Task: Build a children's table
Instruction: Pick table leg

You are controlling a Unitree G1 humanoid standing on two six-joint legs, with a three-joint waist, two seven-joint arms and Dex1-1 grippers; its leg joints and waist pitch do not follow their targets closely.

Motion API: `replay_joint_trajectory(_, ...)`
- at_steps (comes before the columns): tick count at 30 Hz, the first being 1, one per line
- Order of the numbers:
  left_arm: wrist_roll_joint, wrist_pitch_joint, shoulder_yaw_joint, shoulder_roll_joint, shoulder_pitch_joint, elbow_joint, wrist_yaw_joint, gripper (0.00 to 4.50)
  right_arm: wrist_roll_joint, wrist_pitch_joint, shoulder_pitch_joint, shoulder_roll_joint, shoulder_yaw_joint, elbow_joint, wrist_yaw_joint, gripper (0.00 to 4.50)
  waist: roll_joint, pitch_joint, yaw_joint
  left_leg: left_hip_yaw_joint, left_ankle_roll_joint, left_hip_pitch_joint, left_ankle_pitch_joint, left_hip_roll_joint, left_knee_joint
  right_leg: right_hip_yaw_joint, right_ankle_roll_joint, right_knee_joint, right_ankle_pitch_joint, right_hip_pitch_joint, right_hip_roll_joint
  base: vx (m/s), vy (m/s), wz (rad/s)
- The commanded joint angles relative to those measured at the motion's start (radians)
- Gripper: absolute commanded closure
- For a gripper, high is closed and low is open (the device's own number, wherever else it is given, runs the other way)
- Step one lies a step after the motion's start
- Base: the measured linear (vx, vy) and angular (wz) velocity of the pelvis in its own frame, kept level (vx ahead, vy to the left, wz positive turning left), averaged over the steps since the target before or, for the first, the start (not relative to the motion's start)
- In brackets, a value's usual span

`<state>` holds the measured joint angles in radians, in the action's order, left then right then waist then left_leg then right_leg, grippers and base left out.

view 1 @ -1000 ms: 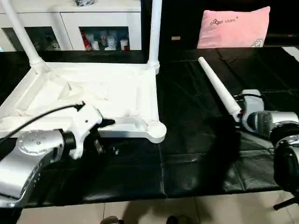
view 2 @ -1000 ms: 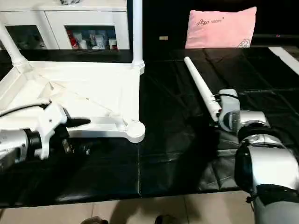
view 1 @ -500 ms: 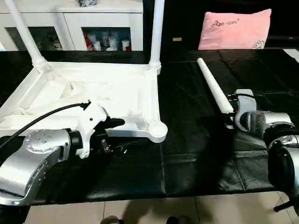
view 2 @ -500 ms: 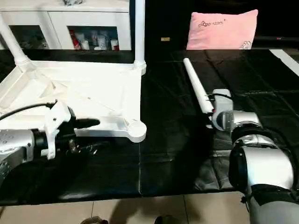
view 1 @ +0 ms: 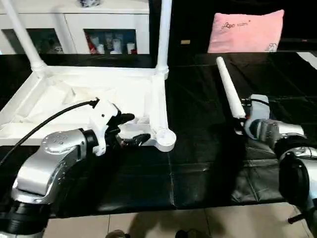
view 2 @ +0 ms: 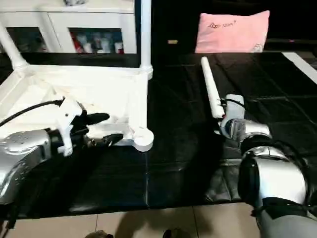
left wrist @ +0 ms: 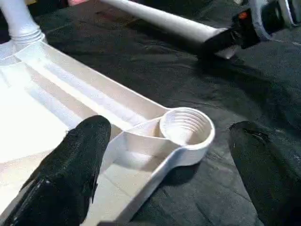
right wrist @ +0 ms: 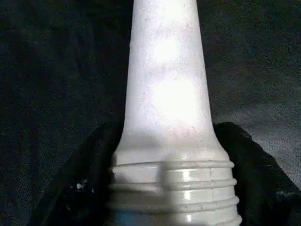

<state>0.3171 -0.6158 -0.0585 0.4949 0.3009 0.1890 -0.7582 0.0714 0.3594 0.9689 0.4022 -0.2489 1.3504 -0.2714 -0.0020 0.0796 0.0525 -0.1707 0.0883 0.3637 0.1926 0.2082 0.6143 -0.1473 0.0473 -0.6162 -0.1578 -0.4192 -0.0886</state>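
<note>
The pink pillow [view 1: 246, 31] had some writing on it, too small to read. Tabletop [view 1: 94, 99] lay underside up on the black surface [view 1: 198, 163]. Left gripper [left wrist: 164, 155] gaped wide around its near corner socket [left wrist: 186, 128]. Right gripper [right wrist: 169, 188] was clamped on the loose leg [view 1: 229, 87]'s threaded end, leg pointing away toward the pillow.

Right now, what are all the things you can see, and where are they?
Tabletop: one, white, upside down on the black mat's left half.
Fitted legs: two, white, upright in the far corner sockets.
Loose leg: one, white, on the right.
Empty socket: one, white, near corner.
Mat: black.
Cabinet: one, white, behind left.
Pillow: one, pink, behind right.
Left gripper: open, astride the empty socket.
Right gripper: shut on the loose leg's threaded end.
</note>
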Motion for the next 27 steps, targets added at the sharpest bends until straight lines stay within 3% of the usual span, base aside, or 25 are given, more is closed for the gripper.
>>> replay_joint_trajectory(1,-0.013,0.014,-0.012,-0.008,0.027,-0.005,0.015,0.00,0.018,-0.036,-0.008,-0.009,-0.020,-0.031,-0.015,1.73,-0.008,-0.089,0.002,-0.002,-0.045,0.004,0.149,0.014,-0.054,0.061,0.142,0.075,-0.327,0.068,-0.056,0.000,0.000,0.00)
replay_joint_trajectory(2,-0.018,0.024,-0.017,-0.024,0.037,-0.018,0.031,0.00,0.027,-0.088,-0.012,-0.018,-0.024,-0.046,-0.040,1.73,-0.012,-0.090,0.003,-0.003,-0.048,0.004,0.151,0.015,-0.054,0.062,0.145,0.076,-0.324,0.068,-0.057,0.000,0.000,0.00)
replay_joint_trajectory(6,-0.029,0.043,-0.022,-0.051,0.056,-0.045,0.054,0.00,0.055,-0.091,-0.017,-0.028,-0.047,-0.063,-0.048,1.74,-0.013,-0.091,0.004,-0.003,-0.059,0.004,0.128,0.016,-0.054,0.063,0.153,0.071,-0.302,0.070,-0.057,0.000,0.000,0.00)
replay_joint_trajectory(9,-0.042,0.076,-0.021,-0.093,0.091,-0.104,0.084,0.00,0.097,-0.109,-0.044,-0.054,-0.076,-0.101,-0.059,1.74,0.001,-0.092,0.005,-0.002,-0.057,0.004,0.131,0.015,-0.053,0.062,0.149,0.073,-0.300,0.071,-0.056,0.000,0.000,0.00)
replay_joint_trajectory(10,-0.044,0.083,-0.020,-0.102,0.099,-0.117,0.091,0.00,0.105,-0.115,-0.051,-0.060,-0.082,-0.109,-0.062,1.74,-0.003,-0.093,0.004,-0.002,-0.058,0.003,0.137,0.015,-0.053,0.061,0.145,0.076,-0.304,0.071,-0.056,0.000,0.000,0.00)
replay_joint_trajectory(12,-0.054,0.105,-0.022,-0.126,0.125,-0.159,0.111,0.00,0.158,-0.165,-0.078,-0.091,-0.125,-0.159,-0.085,1.74,0.005,-0.092,0.006,-0.003,-0.059,0.002,0.143,0.014,-0.053,0.061,0.145,0.080,-0.301,0.070,-0.056,0.000,0.000,0.00)
replay_joint_trajectory(13,-0.056,0.113,-0.022,-0.135,0.135,-0.174,0.119,0.00,0.185,-0.186,-0.090,-0.106,-0.143,-0.190,-0.103,1.74,0.002,-0.097,0.008,0.000,-0.061,0.002,0.136,0.017,-0.054,0.061,0.149,0.075,-0.281,0.073,-0.059,0.000,0.000,0.00)
replay_joint_trajectory(17,-0.054,0.132,-0.018,-0.167,0.163,-0.207,0.138,0.00,0.310,-0.130,-0.126,-0.155,-0.226,-0.308,-0.144,1.74,-0.002,-0.098,0.010,0.002,-0.077,0.003,0.114,0.019,-0.056,0.061,0.161,0.071,-0.244,0.076,-0.058,0.000,0.000,0.00)
replay_joint_trajectory(20,-0.058,0.148,-0.015,-0.192,0.180,-0.227,0.155,0.00,0.326,-0.176,-0.199,-0.195,-0.206,-0.431,-0.196,1.74,-0.006,-0.099,0.012,0.001,-0.082,0.004,0.093,0.021,-0.056,0.062,0.164,0.069,-0.228,0.076,-0.059,0.000,0.000,0.00)
replay_joint_trajectory(21,-0.059,0.153,-0.013,-0.200,0.183,-0.232,0.163,0.00,0.342,-0.170,-0.221,-0.209,-0.204,-0.475,-0.215,1.74,-0.017,-0.098,0.013,0.000,-0.085,0.005,0.092,0.020,-0.057,0.063,0.157,0.070,-0.242,0.077,-0.061,0.000,0.000,0.00)
replay_joint_trajectory(22,-0.061,0.160,-0.013,-0.205,0.186,-0.238,0.167,0.00,0.357,-0.161,-0.235,-0.219,-0.206,-0.506,-0.226,1.74,-0.013,-0.098,0.015,-0.001,-0.087,0.004,0.093,0.019,-0.057,0.063,0.153,0.073,-0.249,0.077,-0.062,0.000,0.000,0.00)
replay_joint_trajectory(23,-0.059,0.165,-0.009,-0.215,0.191,-0.245,0.176,0.00,0.384,-0.141,-0.265,-0.236,-0.194,-0.576,-0.268,1.74,-0.012,-0.097,0.015,-0.001,-0.087,0.003,0.095,0.020,-0.058,0.063,0.144,0.075,-0.266,0.075,-0.061,0.000,0.000,0.00)
replay_joint_trajectory(24,-0.058,0.168,-0.006,-0.222,0.195,-0.250,0.182,0.00,0.408,-0.117,-0.289,-0.249,-0.183,-0.637,-0.300,1.74,-0.027,-0.095,0.015,-0.002,-0.089,0.004,0.101,0.019,-0.060,0.063,0.128,0.079,-0.290,0.077,-0.062,0.000,0.000,0.00)
replay_joint_trajectory(26,-0.054,0.172,0.001,-0.232,0.202,-0.258,0.191,0.00,0.458,-0.067,-0.332,-0.270,-0.163,-0.745,-0.354,1.74,-0.022,-0.095,0.018,0.001,-0.091,0.003,0.095,0.022,-0.061,0.064,0.106,0.081,-0.300,0.076,-0.062,0.000,0.000,0.00)
replay_joint_trajectory(27,-0.047,0.177,0.007,-0.241,0.209,-0.264,0.195,0.00,0.511,-0.005,-0.370,-0.285,-0.145,-0.845,-0.398,1.74,-0.030,-0.095,0.015,0.002,-0.089,0.005,0.092,0.022,-0.063,0.062,0.101,0.082,-0.311,0.077,-0.062,0.000,0.000,0.00)
